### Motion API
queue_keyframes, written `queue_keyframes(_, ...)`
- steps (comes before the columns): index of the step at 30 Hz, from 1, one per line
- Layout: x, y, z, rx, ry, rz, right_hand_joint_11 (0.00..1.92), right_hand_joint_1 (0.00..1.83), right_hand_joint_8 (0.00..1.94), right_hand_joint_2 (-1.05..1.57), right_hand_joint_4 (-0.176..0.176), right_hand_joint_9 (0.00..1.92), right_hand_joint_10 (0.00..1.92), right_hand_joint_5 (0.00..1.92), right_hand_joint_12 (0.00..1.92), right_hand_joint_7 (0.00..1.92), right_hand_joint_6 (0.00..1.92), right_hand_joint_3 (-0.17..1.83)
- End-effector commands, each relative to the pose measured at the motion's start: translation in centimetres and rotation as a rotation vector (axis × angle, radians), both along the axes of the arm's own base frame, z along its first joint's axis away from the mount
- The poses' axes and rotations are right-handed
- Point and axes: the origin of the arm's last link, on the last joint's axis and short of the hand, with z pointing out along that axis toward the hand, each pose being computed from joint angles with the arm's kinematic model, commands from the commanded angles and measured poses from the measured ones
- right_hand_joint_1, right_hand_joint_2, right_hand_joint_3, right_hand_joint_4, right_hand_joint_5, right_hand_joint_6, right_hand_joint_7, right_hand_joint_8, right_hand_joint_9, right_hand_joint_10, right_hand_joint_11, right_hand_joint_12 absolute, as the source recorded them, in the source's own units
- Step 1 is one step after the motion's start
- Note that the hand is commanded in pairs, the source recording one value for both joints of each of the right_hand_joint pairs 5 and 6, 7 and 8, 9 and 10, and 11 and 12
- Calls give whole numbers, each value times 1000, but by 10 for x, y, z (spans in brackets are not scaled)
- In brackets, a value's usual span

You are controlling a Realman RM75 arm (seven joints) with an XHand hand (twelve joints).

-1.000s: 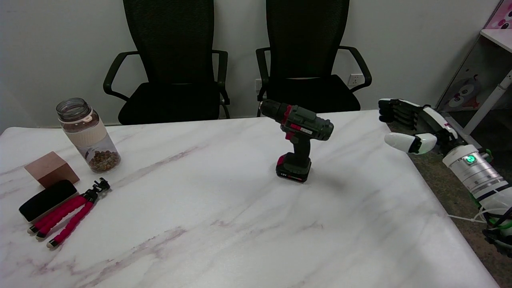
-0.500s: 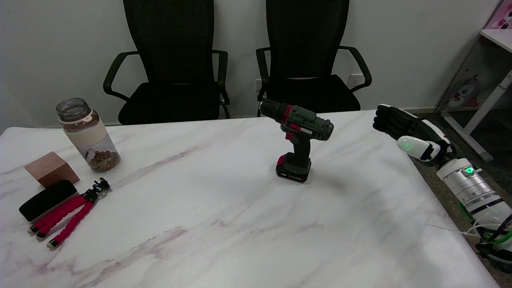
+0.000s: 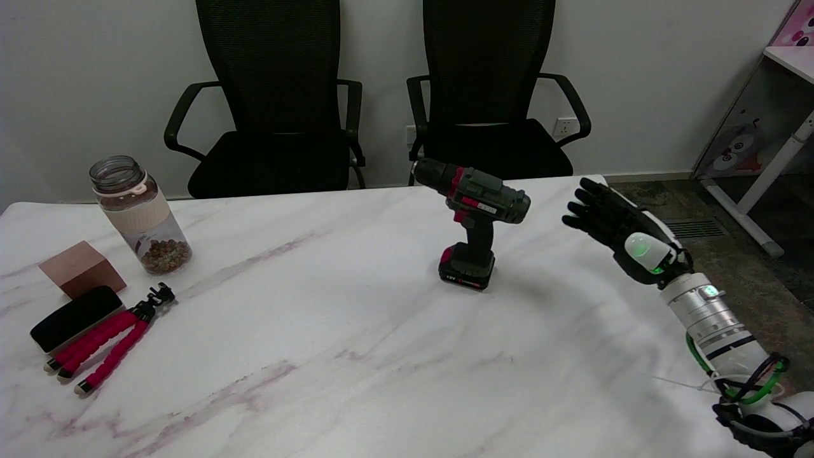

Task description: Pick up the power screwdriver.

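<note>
Head view: the only view, from above the near side of the marble table [image 3: 331,375].
Power screwdriver [image 3: 481,219]: stood upright on its battery base, on the table's far half, somewhat right of the table's middle.
Power screwdriver, look: dark green-grey body and handle; red collar behind a black chuck that pointed toward the table's left end; red trigger on the handle; a small label plate on the body; black battery pack with a red band and pale lettering too small to read.
Right hand [image 3: 613,222]: hung in the air to the right of the power screwdriver, at about the height of its body, apart from it; fingers spread and stretched toward the tool, holding nothing.
Right arm: white, with a green light at the wrist, reached in from the table's near right corner.
Glass jar [image 3: 140,215]: lidless, with a pale band and brown pieces at its bottom, well to the left of the power screwdriver.
Wooden block [image 3: 81,268]: just left of the jar.
Black case [image 3: 75,318]: in front of the block.
Red mini tripod [image 3: 108,346]: lay beside the case.
Two black chairs [image 3: 273,95]: behind the table's far edge.
</note>
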Motion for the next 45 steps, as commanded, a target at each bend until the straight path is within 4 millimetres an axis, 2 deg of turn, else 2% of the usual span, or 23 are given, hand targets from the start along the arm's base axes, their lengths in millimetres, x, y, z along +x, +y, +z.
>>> queue_keyframes(1, -30, -31, -54, 80, -120, -16, 486, 855, 222, -367, 49, 378, 378, 222, 486, 222, 222, 848)
queue_keyframes(10, -38, -64, -86, 158, -165, -4, 497, 852, 214, -381, 65, 388, 388, 214, 497, 214, 214, 819)
queue_keyframes(18, -41, -84, -95, 158, -162, 0, 471, 886, 193, -426, 92, 378, 378, 193, 471, 193, 193, 836)
queue_keyframes(27, -42, -98, -107, 178, -177, -2, 430, 887, 177, -456, 111, 358, 358, 177, 430, 177, 177, 835)
queue_keyframes(45, -37, -108, -128, 241, -166, 8, 448, 888, 171, -450, 120, 371, 371, 171, 448, 171, 171, 792)
